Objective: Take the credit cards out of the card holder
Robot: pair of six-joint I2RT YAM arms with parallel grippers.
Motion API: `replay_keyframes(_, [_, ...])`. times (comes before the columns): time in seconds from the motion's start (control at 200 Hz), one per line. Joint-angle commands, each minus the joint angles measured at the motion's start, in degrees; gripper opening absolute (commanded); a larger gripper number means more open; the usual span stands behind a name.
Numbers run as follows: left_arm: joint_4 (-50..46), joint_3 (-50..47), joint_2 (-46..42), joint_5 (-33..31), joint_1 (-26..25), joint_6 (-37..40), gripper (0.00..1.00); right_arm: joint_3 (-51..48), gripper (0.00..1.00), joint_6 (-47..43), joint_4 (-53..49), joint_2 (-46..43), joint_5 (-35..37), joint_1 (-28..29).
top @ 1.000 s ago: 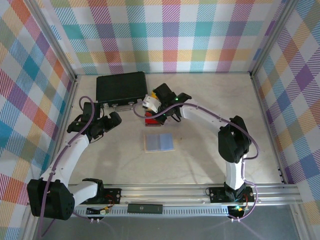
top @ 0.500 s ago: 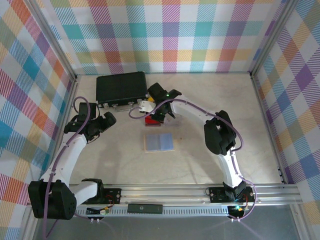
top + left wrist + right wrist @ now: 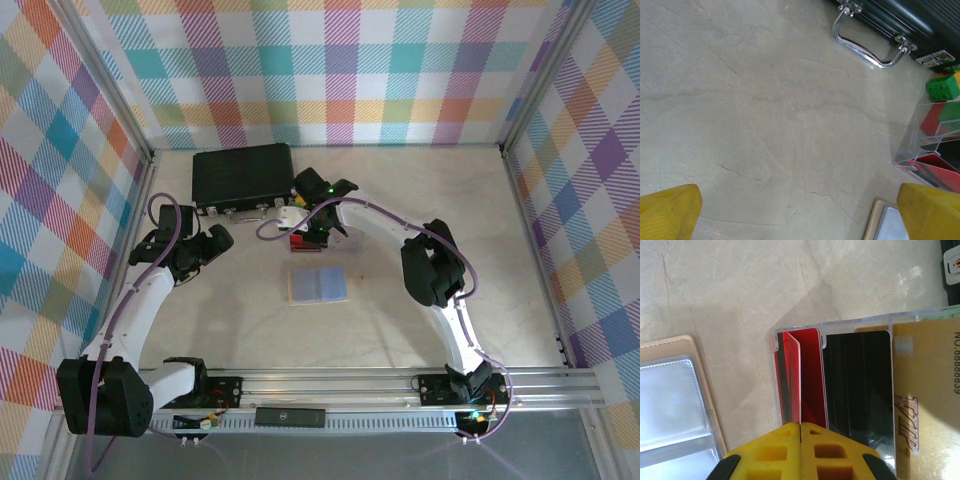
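Note:
My right gripper (image 3: 800,426) is shut on the top edge of a thin red credit card (image 3: 800,375) that stands in the left slot of a clear slotted rack (image 3: 771,390). Beside it in the rack stand another red card (image 3: 812,375), a black card (image 3: 857,385) and a gold card (image 3: 925,390). From above, the right gripper (image 3: 303,225) hangs over the rack (image 3: 300,240). The card holder (image 3: 318,285), a flat tan-edged sleeve with pale blue-grey pockets (image 3: 670,405), lies on the table just in front of the rack. My left gripper (image 3: 215,240) is open, empty, above bare table (image 3: 800,215).
A black case (image 3: 243,172) with a metal handle (image 3: 870,47) lies behind the rack. A green block (image 3: 942,87) sits beside the case. Checked walls and a metal frame close in the table on three sides.
The right arm has folded in and its gripper has shifted a little left and down onto the rack. The left arm drew back slightly to the left.

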Motion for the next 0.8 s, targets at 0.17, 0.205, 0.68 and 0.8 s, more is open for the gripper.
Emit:
replay_keyframes(0.17, [-0.65,0.28,0.23,1.24,0.8,0.92,1.0,2.39,0.02,-0.95,-1.25,1.35,-0.31,-0.25])
replay_keyframes(0.205, [-0.65,0.26,0.33,1.35,0.84,1.03,1.0,2.36,0.03,-0.93,-1.19,1.35,-0.32,-0.25])
replay_keyframes(0.68, [-1.0,0.71,0.52,1.17,0.86,1.41,1.0,3.21,0.27,0.17,-0.24,1.54,1.41,-0.25])
replay_keyframes(0.8, [-1.09,0.69,0.48,1.2,0.84,1.47,1.0,3.1,0.28,2.86,-0.16,-0.84,-1.13,-0.33])
